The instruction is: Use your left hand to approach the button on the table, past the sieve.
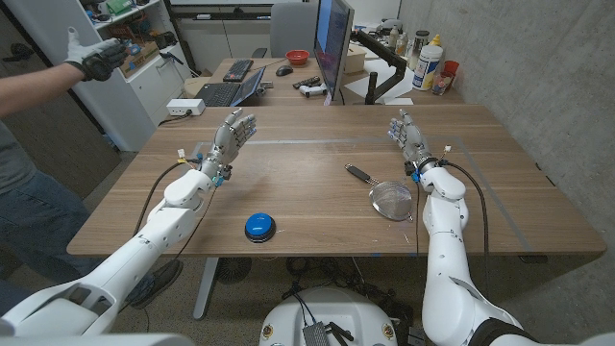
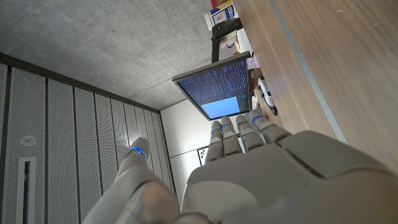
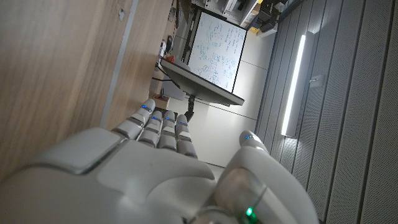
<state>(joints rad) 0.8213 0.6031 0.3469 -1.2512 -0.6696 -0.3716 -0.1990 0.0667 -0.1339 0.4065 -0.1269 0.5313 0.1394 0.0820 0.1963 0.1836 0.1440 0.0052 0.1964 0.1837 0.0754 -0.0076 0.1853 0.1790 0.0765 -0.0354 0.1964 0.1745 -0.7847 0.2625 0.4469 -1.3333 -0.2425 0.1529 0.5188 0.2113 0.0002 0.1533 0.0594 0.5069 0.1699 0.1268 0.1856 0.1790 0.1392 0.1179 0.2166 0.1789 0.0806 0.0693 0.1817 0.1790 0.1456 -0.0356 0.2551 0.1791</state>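
Left robot hand [image 1: 233, 133] open, empty; button [image 1: 259, 227] nearer the robot, sieve [image 1: 389, 200] rightward.

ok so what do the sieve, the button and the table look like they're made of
Sieve: fine metal mesh bowl, going by its grey see-through sheen, with a dark handle, probably plastic. Button: glossy blue dome on a dark base, likely plastic. Table: matte brown wood grain, solid wood or laminate, hard to tell.

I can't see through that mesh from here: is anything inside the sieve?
The sieve looks empty; through its mesh only the table seems to show. The mesh is fine and small here, so a tiny item could escape notice.
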